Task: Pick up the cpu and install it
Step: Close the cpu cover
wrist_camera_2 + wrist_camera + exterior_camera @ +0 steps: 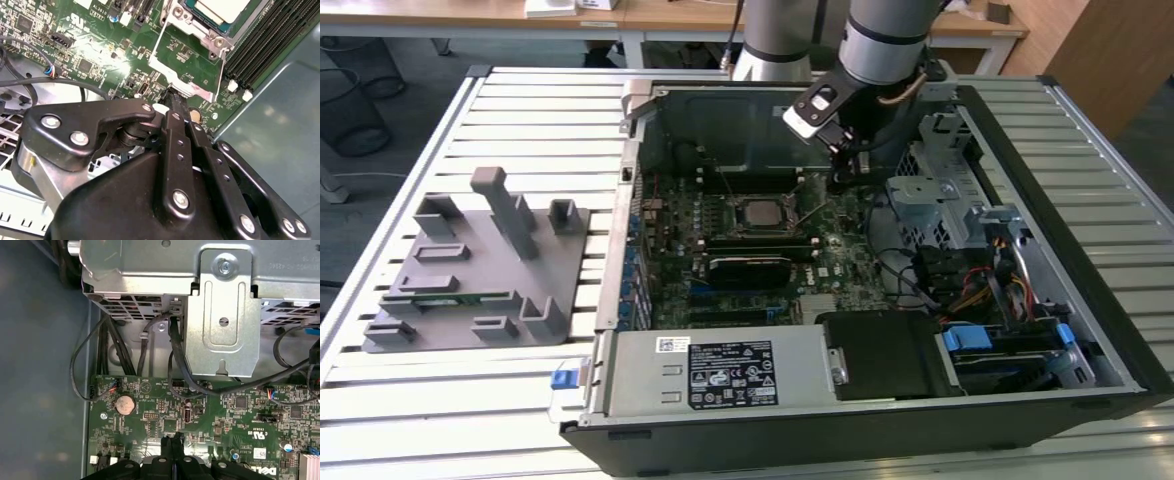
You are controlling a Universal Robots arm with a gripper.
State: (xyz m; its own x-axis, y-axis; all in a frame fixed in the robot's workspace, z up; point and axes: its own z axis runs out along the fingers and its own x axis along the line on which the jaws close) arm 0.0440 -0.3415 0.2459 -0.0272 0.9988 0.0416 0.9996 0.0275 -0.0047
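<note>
A white slatted metal table carries the work. Nearest the exterior view stands an open black computer case with a grey sheet-metal power supply along its front edge. On the exterior view's left a matte grey fixture of blocky posts and slots lies flat on the slats, with a narrow green memory stick in one slot.

Deeper in the case lies the green motherboard, crowded with small chips and dark slots. The first wrist view shows a round silver coin battery on it and black cables running up to a perforated steel drive cage.

The cpu lies flat in its socket frame near the board's middle: a small square with a dull pale silver top.

The gripper hangs just beside the socket, on the exterior view's right, apart from the cpu. In both wrist views its black fingers meet at the tip with nothing between them.

The grey arm rises behind, and farther back stand wooden desks
</note>
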